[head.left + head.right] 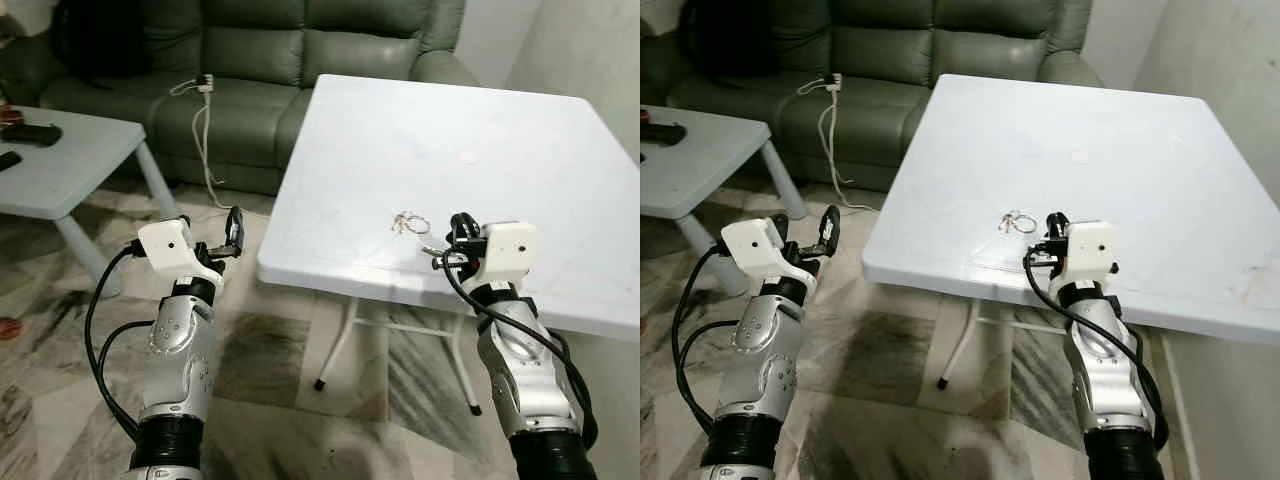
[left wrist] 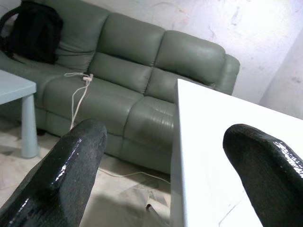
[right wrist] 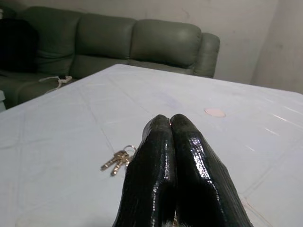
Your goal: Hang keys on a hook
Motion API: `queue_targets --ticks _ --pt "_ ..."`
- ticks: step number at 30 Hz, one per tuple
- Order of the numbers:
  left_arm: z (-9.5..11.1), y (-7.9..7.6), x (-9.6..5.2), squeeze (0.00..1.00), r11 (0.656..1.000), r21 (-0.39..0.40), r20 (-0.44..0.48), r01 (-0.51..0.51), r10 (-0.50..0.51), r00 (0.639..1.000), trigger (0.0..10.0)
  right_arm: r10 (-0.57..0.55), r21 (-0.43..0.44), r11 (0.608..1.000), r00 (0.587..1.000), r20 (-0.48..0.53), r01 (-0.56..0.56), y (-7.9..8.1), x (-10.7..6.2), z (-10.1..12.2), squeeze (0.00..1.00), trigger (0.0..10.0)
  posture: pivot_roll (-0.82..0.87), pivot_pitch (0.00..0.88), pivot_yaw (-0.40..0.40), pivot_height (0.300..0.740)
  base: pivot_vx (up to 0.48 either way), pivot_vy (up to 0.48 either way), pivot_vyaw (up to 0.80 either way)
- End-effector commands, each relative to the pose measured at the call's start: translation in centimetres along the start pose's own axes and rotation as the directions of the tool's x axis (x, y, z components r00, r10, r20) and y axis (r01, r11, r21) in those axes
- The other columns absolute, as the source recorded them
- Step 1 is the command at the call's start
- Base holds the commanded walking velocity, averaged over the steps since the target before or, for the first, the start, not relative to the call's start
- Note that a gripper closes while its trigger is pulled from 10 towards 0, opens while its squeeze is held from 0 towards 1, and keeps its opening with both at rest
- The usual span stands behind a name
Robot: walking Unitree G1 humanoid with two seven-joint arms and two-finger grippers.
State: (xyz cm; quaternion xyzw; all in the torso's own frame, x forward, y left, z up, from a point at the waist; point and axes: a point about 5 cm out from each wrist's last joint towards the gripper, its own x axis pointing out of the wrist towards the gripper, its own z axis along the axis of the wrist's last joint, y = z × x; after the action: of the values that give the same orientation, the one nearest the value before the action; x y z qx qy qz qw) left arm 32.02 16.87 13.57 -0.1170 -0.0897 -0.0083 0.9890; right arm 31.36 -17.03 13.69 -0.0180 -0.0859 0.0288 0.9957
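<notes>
Marble-patterned floor [image 1: 260,370] lies beneath a white square worktop [image 1: 480,150], with a green sofa [image 1: 270,60] behind it and a low pale side table [image 1: 70,165] to your left. Keys [image 1: 410,223] on a ring lie flat on the worktop near its front edge, well inside the near rim. Your right pincer [image 1: 459,232] rests over the front part of the worktop just beside the keys, not touching them; its two black fingers [image 3: 177,175] are pressed together with nothing between them, and in the right wrist view the keys [image 3: 118,161] sit just ahead and to one side. Your left pincer [image 1: 234,233] hangs above the floor off the worktop's left edge, fingers [image 2: 71,165] spread wide apart and empty. A white cable [image 1: 205,130] trails down the sofa front, and a black bag [image 2: 33,30] sits on the sofa's far end.
</notes>
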Motion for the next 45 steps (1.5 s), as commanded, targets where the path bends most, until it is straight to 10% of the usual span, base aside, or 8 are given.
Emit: queue_targets --ticks 1,45 --pt "0.57 -0.02 0.51 0.0 1.0 0.015 0.018 0.007 -0.007 1.0 10.0 -0.008 0.0 1.0 1.0 0.001 0.008 -0.07 0.33 0.08 0.0 10.0 0.01 0.0 -0.038 0.74 0.0 0.0 -0.78" --pt "0.2 -0.07 1.11 0.0 0.998 0.011 -0.001 -0.058 0.058 0.998 10.0 0.035 -0.009 0.999 0.999 0.006 -0.034 0.59 0.86 -0.03 0.0 10.0 0.02 0.0 -0.052 0.74 0.0 -0.06 -0.78"
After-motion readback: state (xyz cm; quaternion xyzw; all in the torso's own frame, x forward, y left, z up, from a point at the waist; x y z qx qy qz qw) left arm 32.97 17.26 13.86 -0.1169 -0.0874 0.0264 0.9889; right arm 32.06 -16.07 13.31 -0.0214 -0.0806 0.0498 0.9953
